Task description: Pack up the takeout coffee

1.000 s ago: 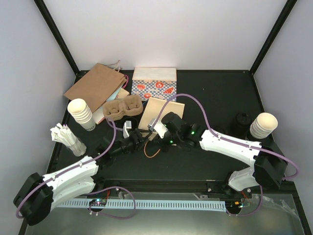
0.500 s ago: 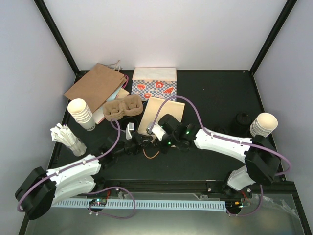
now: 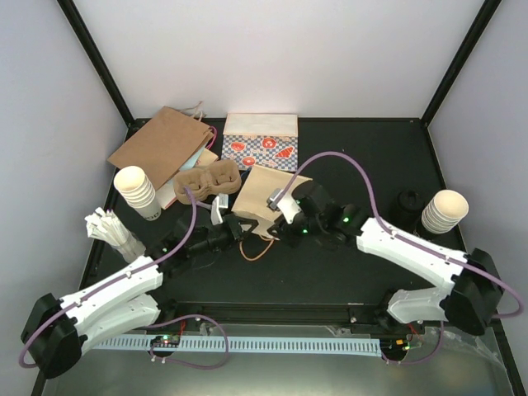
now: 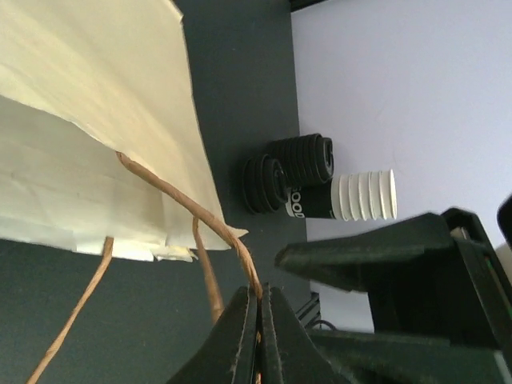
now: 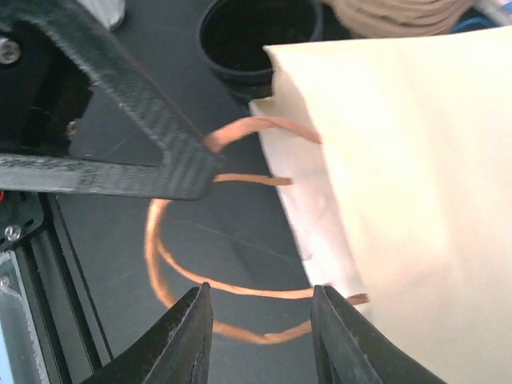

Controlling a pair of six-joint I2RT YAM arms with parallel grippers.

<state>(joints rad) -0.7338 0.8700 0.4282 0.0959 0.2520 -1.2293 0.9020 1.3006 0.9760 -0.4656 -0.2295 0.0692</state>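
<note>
A tan paper bag (image 3: 272, 183) (image 4: 80, 120) (image 5: 416, 200) lies mid-table with its mouth toward me. My left gripper (image 3: 238, 234) (image 4: 260, 300) is shut on one of its twisted paper handles (image 4: 204, 214). My right gripper (image 3: 268, 225) (image 5: 262, 292) is open just over the other handle loop (image 5: 160, 264), gripping nothing. Past the bag's corner in the right wrist view sits a round black lid (image 5: 256, 36), which I take for the takeout coffee. Its cup body is hidden. I cannot pick it out in the top view.
A brown cardboard cup carrier (image 3: 206, 181) sits left of the bag, with a flat brown bag (image 3: 161, 144) and a patterned bag (image 3: 260, 140) behind it. Lidless cup stacks stand left (image 3: 136, 191) and right (image 3: 445, 210); black lids (image 3: 407, 206) are beside the right stack. A bundle of white stirrers (image 3: 111, 231) lies at the left.
My left gripper has shut on the bag's handle. My right gripper has opened, let the handle go and drawn back to the right. The bag's mouth end has lifted slightly.
</note>
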